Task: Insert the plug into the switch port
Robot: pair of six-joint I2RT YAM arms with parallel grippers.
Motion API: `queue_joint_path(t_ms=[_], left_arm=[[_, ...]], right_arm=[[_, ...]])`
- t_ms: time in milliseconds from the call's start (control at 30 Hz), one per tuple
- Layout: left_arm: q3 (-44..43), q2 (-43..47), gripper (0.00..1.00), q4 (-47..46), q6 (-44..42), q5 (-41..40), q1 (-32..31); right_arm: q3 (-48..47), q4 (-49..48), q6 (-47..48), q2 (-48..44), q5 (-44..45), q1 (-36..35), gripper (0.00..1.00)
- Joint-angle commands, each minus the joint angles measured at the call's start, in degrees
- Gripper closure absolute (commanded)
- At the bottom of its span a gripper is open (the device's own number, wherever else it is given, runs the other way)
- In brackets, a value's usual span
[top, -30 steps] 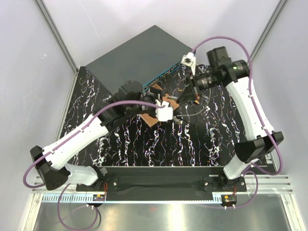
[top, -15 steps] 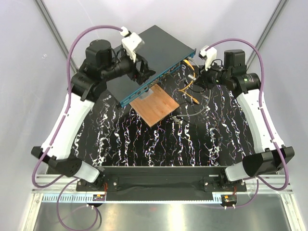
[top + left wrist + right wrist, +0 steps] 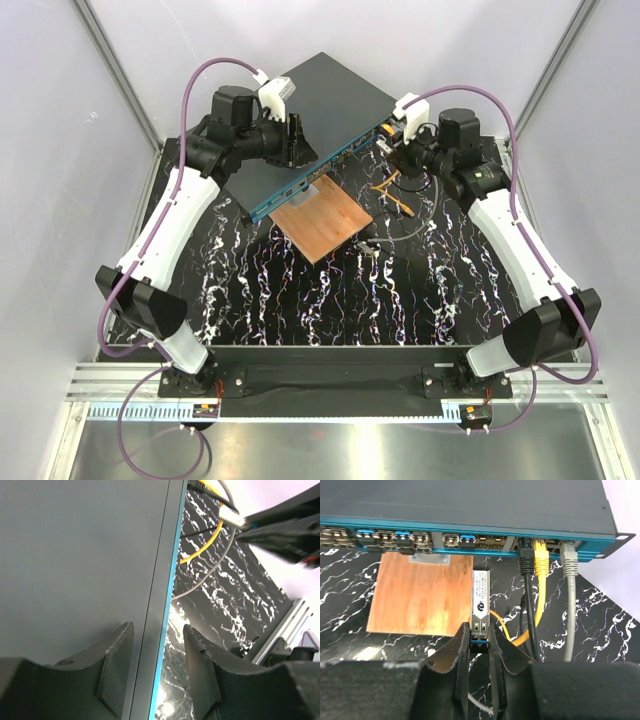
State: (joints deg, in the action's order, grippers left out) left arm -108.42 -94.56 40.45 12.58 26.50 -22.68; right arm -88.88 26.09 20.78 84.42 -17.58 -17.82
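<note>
Right wrist: my right gripper [image 3: 479,640] is pinching the plug [image 3: 480,597], so I'd square it to the port [image 3: 483,541] ahead and ease straight in, no twisting.

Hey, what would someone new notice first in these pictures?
The slim metal plug pinched in the right gripper, aimed at the teal port row of the dark switch. Next, the copper-brown plate lying in front of that row, and the yellow cable plugged in at its right.
</note>
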Motion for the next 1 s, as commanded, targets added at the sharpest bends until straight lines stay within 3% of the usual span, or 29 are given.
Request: queue_joint_path(t_ms=[0, 967], left_arm=[[-0.29, 1.67, 0.52, -4.68, 2.89, -0.84, 0.0], [-0.74, -0.89, 0.66, -3.88, 3.33, -1.72, 0.18]], right_arm=[[2.83, -9.56, 0.75, -0.05, 2.38, -0.81, 1.0], [-4.81, -7.46, -0.47, 6.98, 2.99, -2.13, 1.0]])
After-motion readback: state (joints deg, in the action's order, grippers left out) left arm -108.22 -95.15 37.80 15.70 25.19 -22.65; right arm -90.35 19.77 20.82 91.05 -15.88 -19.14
